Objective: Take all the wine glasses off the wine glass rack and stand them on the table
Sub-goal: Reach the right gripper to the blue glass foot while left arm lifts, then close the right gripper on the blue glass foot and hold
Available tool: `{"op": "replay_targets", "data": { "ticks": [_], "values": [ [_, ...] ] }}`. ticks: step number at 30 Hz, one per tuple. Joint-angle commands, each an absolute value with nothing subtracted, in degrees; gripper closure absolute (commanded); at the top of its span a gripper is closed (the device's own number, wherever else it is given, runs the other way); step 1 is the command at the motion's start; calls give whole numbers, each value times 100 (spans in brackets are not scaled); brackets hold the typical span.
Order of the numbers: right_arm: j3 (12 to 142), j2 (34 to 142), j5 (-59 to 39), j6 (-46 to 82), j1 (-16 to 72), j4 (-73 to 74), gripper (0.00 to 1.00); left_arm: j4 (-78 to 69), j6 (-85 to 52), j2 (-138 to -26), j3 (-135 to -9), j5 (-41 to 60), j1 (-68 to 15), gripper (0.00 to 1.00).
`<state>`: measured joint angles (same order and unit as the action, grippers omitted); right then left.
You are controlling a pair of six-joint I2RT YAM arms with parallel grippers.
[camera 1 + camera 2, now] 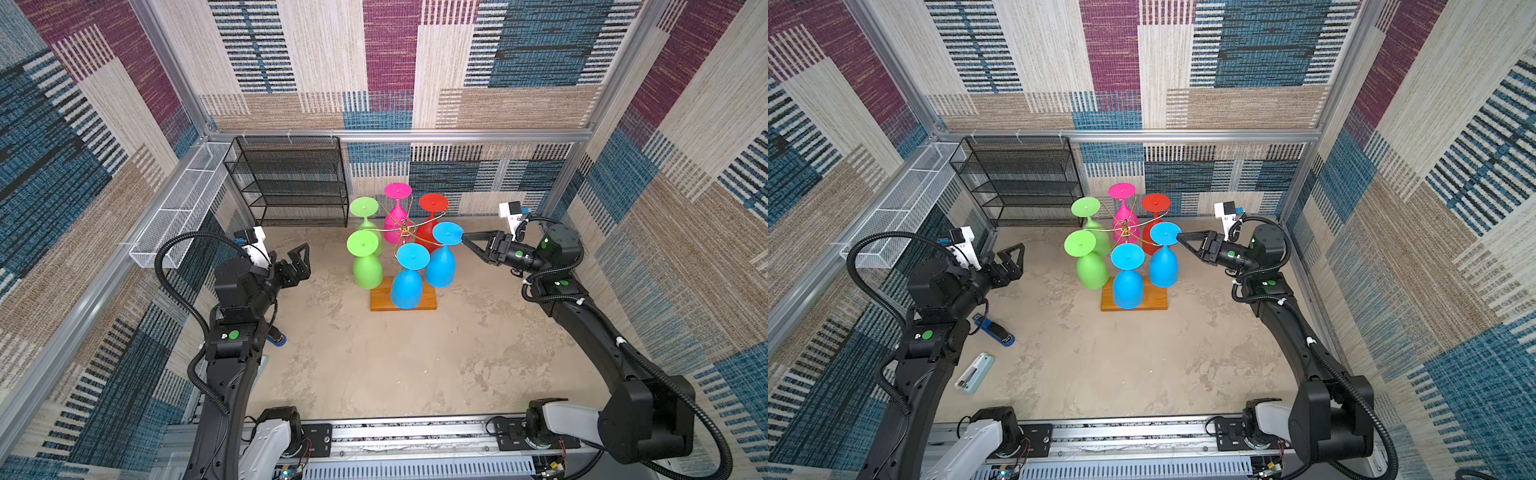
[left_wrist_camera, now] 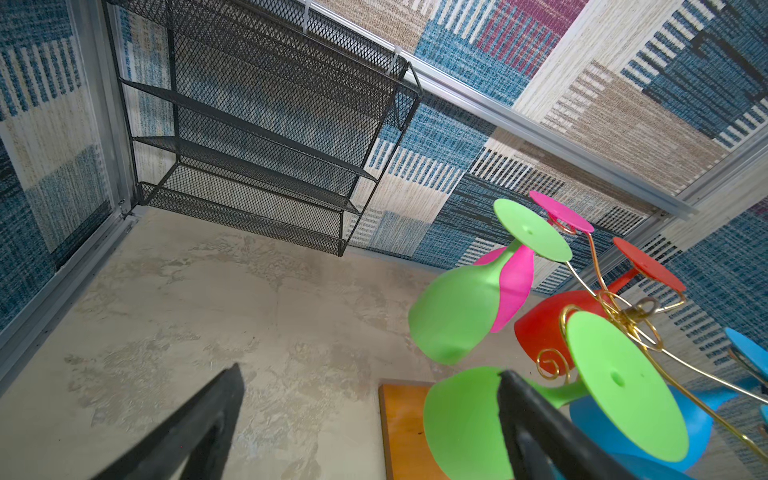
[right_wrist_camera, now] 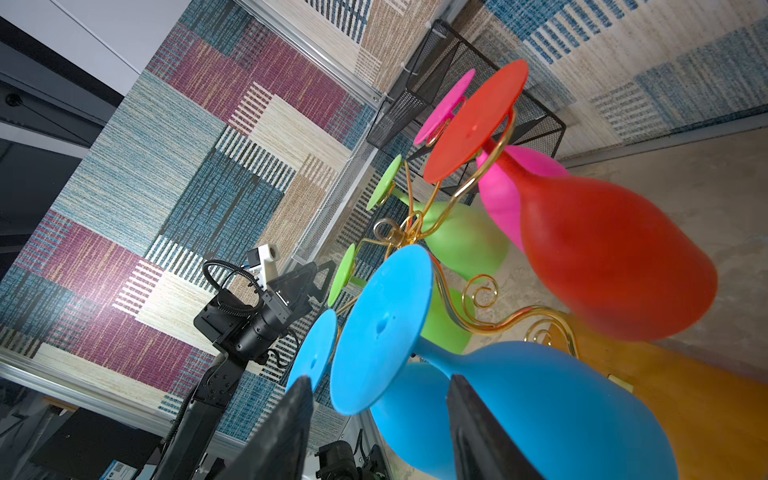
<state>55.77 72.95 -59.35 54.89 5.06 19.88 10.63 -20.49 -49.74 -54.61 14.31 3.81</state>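
Black mesh shelf [image 1: 286,183] far left; wine glass rack [image 1: 380,300] mid-table, in front of it.
Left gripper [image 1: 301,255] wide apart; right gripper [image 1: 464,237], jaws apart, straddles the rightmost blue wine glass's [image 1: 448,232] foot. White stapler [image 1: 974,372], near left, shows in a top view only.

Far left corner, you've got the black mesh shelf unit [image 1: 286,183] standing upright against the back wall, tiered, with its feet on the mottled beige tabletop [image 1: 395,361]. Along your left wall the long white wire basket [image 1: 183,208] sits raised off the tabletop, its far end near the shelf unit's top corner. Over on the left of the tabletop in a top view, a blue-and-black stapler [image 1: 994,330] lies flat. Nearer the front edge, apart from it, lies what looks like a second stapler [image 1: 974,373], white and pale blue. All round you, patchwork carpet walls [image 1: 519,50] in blue, maroon and beige.
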Motion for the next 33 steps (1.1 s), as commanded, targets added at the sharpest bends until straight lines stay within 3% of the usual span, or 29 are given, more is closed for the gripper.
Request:
{"op": "replay_targets", "data": {
  "ticks": [1, 18, 24, 33],
  "values": [
    [5663, 7393, -5906, 5677, 552, 2302, 49, 857, -2162, -4954, -5417, 1538, 421, 3],
    [5862, 7591, -5916, 5695, 725, 2215, 72, 660, -2377, -4930, -5291, 1714, 613, 3],
    [5954, 7655, -5925, 5724, 738, 2123, 93, 608, -2426, -4915, -5261, 1757, 668, 3],
    [6138, 7710, -6037, 5894, 738, 1917, 94, 562, -2487, -4861, -5254, 1880, 766, 3]
  ]
}}
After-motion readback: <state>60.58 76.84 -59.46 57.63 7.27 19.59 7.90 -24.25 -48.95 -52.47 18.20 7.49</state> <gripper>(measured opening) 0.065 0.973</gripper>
